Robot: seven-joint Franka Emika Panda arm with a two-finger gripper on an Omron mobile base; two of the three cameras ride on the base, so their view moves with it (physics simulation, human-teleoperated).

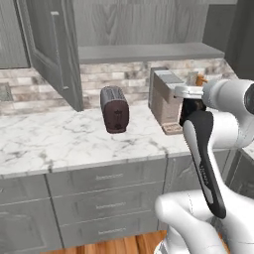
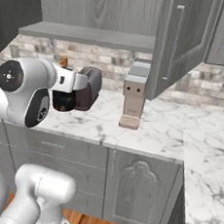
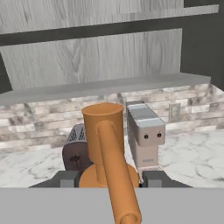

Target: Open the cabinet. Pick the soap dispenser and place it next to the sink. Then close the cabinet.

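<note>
Soap dispenser (image 3: pixel 105 144) clamped in gripper (image 3: pixel 109 178).

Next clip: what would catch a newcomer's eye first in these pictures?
The orange soap dispenser looms large in the hand view, held between the gripper fingers, its spout pointing at the camera. Behind it, the cabinet stands with its doors swung open above the marble counter. On that counter sit a dark toaster and a boxy beige coffee machine.
</note>
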